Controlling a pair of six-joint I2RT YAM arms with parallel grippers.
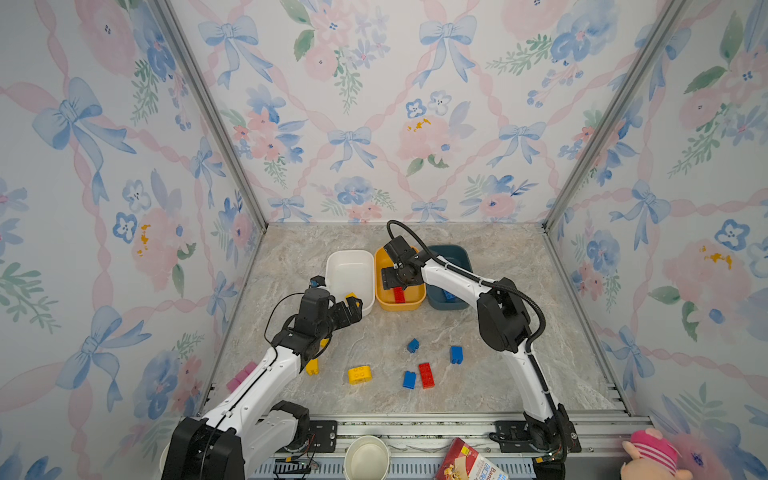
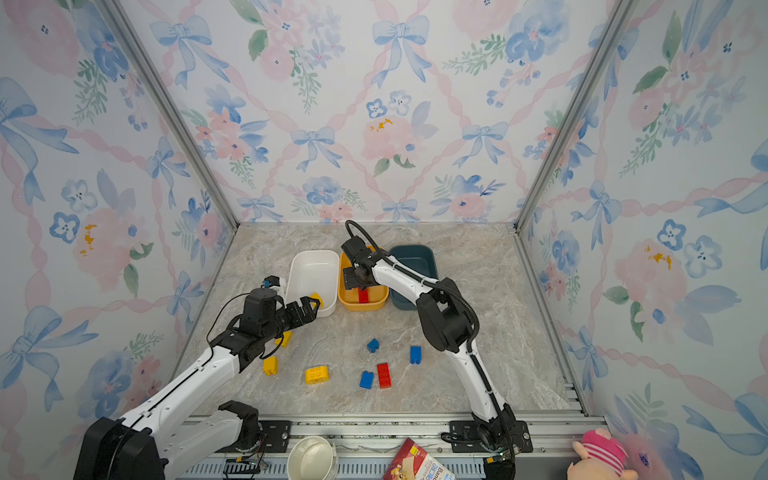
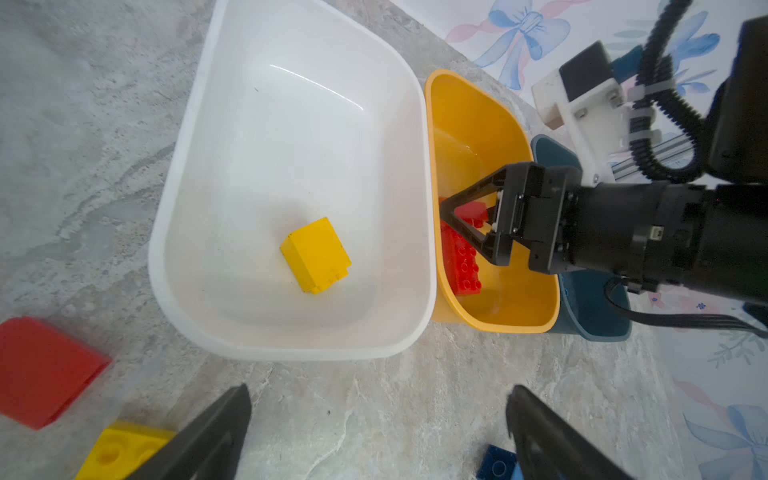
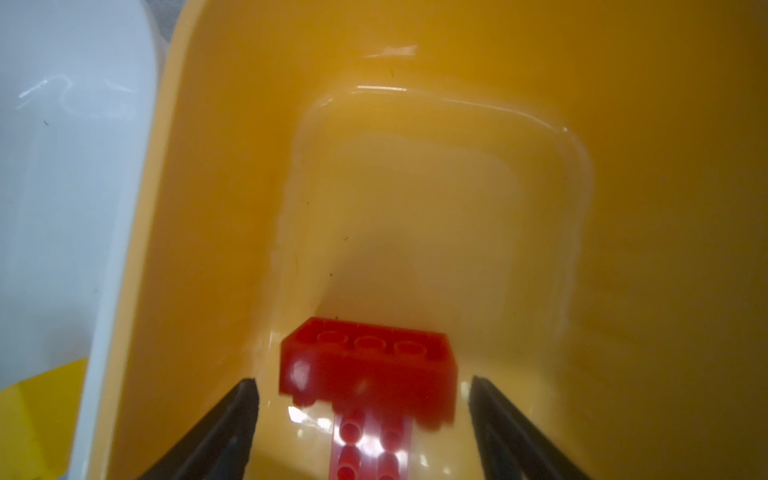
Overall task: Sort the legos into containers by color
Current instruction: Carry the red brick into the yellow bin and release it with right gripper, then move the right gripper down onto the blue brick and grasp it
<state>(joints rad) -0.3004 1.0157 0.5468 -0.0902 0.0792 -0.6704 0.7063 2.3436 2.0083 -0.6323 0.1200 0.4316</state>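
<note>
Glossy rounded orange tub; studded red brick inside.

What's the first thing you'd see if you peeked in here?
The bright tubs at the back of the marble table stand out first. The right gripper hangs with open jaws over the yellow-orange tub, where red bricks lie. Next to it, the white tub holds one yellow brick, and loose bricks in blue, red and yellow dot the table in front.
</note>
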